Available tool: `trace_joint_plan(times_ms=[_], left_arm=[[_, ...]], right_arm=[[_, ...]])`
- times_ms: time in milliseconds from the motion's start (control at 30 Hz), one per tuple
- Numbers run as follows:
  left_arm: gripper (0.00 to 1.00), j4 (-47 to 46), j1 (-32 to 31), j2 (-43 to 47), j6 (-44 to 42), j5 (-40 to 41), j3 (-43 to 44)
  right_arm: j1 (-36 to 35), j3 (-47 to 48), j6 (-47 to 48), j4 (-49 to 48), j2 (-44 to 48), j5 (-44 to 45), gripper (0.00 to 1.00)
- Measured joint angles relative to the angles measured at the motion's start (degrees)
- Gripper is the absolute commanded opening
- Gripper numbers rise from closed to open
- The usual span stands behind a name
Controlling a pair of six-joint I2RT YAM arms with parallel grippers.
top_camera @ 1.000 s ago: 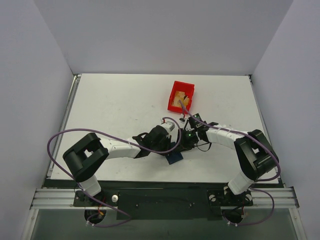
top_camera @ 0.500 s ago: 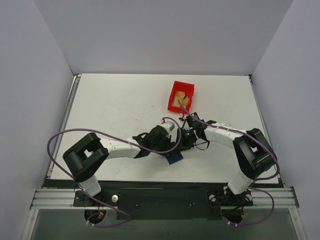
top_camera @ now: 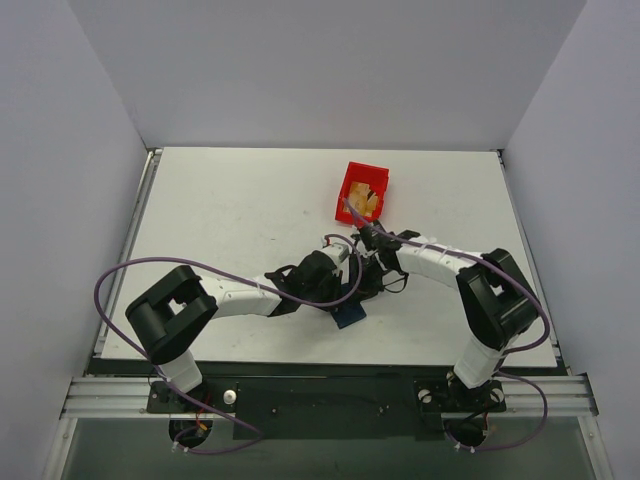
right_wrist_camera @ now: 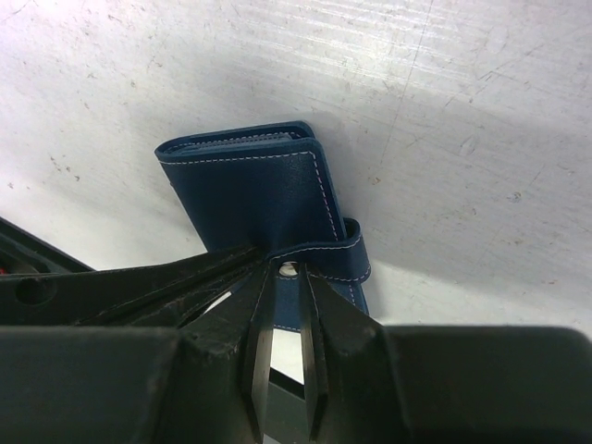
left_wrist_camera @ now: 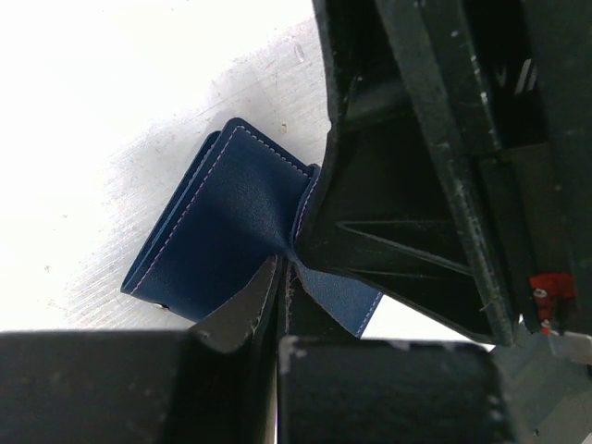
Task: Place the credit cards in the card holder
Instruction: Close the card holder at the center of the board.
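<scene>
The navy-blue card holder (top_camera: 350,314) lies folded near the table's front middle, between my two grippers. In the left wrist view the card holder (left_wrist_camera: 222,227) is pinched at a fold by my left gripper (left_wrist_camera: 283,270), which is shut on it. In the right wrist view my right gripper (right_wrist_camera: 289,274) is closed on the strap (right_wrist_camera: 344,259) of the card holder (right_wrist_camera: 250,190), right at its small snap button (right_wrist_camera: 289,269). The tan-gold credit cards (top_camera: 366,203) lie in the red bin. In the top view both grippers (top_camera: 343,292) (top_camera: 362,286) meet over the wallet.
The red plastic bin (top_camera: 352,178) stands just behind the right gripper, a short way from the wallet. Purple cables loop over both arms. White walls close the table on three sides.
The right arm's wrist has swung back and left toward the red bin while its fingers stay at the wallet. The left arm and the wallet have barely moved.
</scene>
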State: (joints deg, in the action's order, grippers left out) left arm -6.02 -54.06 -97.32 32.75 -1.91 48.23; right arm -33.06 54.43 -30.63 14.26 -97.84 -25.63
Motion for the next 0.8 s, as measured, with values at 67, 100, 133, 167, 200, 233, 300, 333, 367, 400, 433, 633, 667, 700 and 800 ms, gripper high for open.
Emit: trace_joint_plan(times_ms=[67, 100, 133, 167, 200, 233, 300, 333, 367, 400, 433, 633, 667, 700, 800], left_arm=[[0.0, 0.0, 0.0, 0.0, 0.0, 0.0, 0.0], [0.0, 0.0, 0.0, 0.0, 0.0, 0.0, 0.0], [0.0, 0.0, 0.0, 0.0, 0.0, 0.0, 0.0], [0.0, 0.0, 0.0, 0.0, 0.0, 0.0, 0.0], [0.0, 0.0, 0.0, 0.0, 0.0, 0.0, 0.0], [0.0, 0.0, 0.0, 0.0, 0.0, 0.0, 0.0], [0.0, 0.0, 0.0, 0.0, 0.0, 0.0, 0.0], [0.0, 0.0, 0.0, 0.0, 0.0, 0.0, 0.0], [0.0, 0.0, 0.0, 0.0, 0.0, 0.0, 0.0], [0.0, -0.1, 0.0, 0.0, 0.0, 0.0, -0.1], [0.0, -0.2, 0.0, 0.0, 0.0, 0.0, -0.2], [0.0, -1.4, 0.0, 0.2, 0.1, 0.0, -1.0], [0.0, -1.6, 0.0, 0.2, 0.1, 0.0, -1.2], [0.0, -1.9, 0.0, 0.3, 0.2, 0.0, -1.3], [0.0, -2.3, 0.0, 0.4, 0.6, 0.1, -1.6]], right_arm=[[-0.6, 0.9, 0.0, 1.1, -0.4, 1.1, 0.12], [-0.9, 1.3, 0.0, 1.6, -0.6, 1.7, 0.12], [-1.1, 1.7, 0.0, 2.1, -0.7, 2.2, 0.12], [-1.4, 2.1, 0.0, 2.7, -1.0, 2.7, 0.12], [-1.6, 2.6, 0.0, 3.1, -1.2, 3.2, 0.12], [-1.9, 3.0, 0.0, 3.6, -1.4, 3.7, 0.12], [-2.2, 3.4, 0.0, 4.2, -1.6, 4.3, 0.12], [-2.3, 3.6, 0.0, 4.5, -1.7, 4.7, 0.11], [-2.4, 3.9, -0.1, 4.8, -2.0, 4.8, 0.11], [-2.4, 4.3, -0.2, 5.2, -2.2, 4.9, 0.1], [-2.4, 4.5, -0.4, 5.5, -2.4, 5.0, 0.09], [-2.7, 5.9, -0.9, 7.2, -3.4, 5.8, 0.03], [-2.8, 6.2, -0.9, 7.5, -3.6, 5.8, 0.02], [-2.8, 6.6, -0.9, 7.9, -3.9, 5.9, 0.02], [-3.1, 7.6, -0.8, 9.1, -4.6, 6.4, 0.01]])
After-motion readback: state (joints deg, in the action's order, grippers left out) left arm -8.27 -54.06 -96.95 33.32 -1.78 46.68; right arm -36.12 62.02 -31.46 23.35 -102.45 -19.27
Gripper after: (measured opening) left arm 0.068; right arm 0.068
